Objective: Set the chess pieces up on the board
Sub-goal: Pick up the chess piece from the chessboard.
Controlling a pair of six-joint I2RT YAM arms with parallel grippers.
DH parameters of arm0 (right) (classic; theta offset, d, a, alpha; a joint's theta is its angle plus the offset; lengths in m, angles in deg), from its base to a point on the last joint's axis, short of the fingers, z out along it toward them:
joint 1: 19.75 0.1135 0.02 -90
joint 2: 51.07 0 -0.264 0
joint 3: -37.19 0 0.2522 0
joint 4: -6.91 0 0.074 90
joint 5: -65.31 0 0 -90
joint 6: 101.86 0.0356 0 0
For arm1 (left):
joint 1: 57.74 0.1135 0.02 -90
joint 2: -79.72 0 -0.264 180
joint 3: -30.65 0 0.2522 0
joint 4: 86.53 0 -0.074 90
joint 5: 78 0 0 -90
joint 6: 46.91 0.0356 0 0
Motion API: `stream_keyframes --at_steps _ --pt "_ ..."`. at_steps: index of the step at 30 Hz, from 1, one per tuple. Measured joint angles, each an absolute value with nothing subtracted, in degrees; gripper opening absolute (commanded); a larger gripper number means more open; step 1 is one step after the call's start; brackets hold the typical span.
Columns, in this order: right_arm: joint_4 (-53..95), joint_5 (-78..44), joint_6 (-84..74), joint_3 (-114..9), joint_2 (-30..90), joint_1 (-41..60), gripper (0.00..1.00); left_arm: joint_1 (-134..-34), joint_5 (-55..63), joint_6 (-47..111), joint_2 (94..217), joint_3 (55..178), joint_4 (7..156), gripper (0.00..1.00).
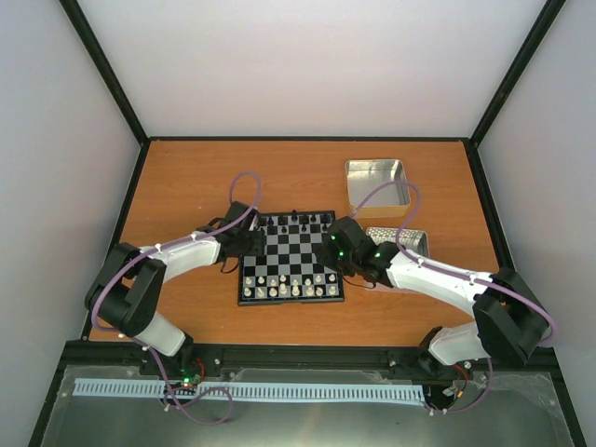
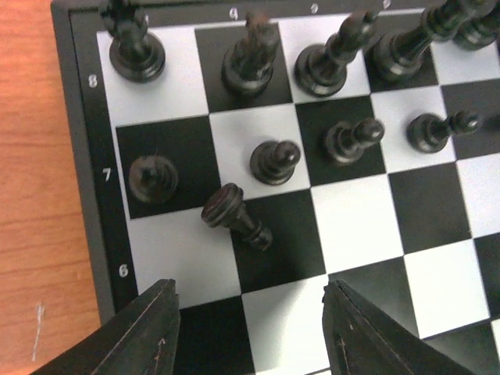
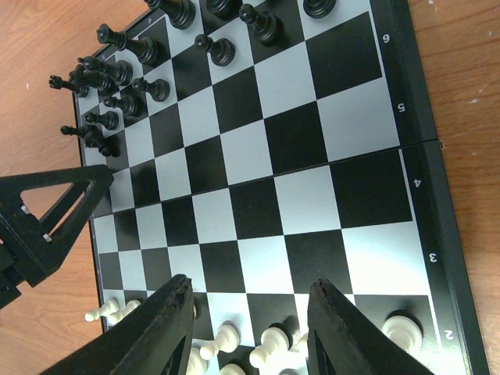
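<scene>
The board point(image 1: 294, 253) lies in the middle of the table. Black chess pieces point(image 1: 296, 222) stand in its two far rows, and white pieces point(image 1: 291, 287) fill the near rows. In the left wrist view, black pieces stand on rows 8 and 7, and one black pawn point(image 2: 234, 216) lies on its side in row 6. My left gripper point(image 2: 250, 287) hangs open just short of that fallen pawn, holding nothing. My right gripper point(image 3: 251, 283) is open and empty above the board point(image 3: 312, 180), over the white pawns point(image 3: 273, 344).
An open silver tin point(image 1: 377, 186) sits at the back right. A second tin point(image 1: 402, 240) shows partly behind the right arm. Bare orange table point(image 1: 186, 177) surrounds the board. The left gripper's finger point(image 3: 47, 211) shows at the board's left side in the right wrist view.
</scene>
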State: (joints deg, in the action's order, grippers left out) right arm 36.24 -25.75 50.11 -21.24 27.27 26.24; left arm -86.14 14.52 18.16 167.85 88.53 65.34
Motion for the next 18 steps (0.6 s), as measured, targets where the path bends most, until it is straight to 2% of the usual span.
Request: stream_keyframes --at_steps 3,12,18 --pt "36.1 -25.7 50.1 -21.1 27.3 26.2 0.42 -86.1 14.6 17.1 168.1 88.5 67.4 0.50" --pt "35.8 -25.8 50.1 -20.8 27.3 26.2 0.41 -86.1 13.9 13.1 168.2 88.4 72.9 0.37" --pt "35.8 -25.8 50.1 -20.6 27.3 26.2 0.41 -86.1 14.6 10.0 170.4 88.4 73.7 0.37"
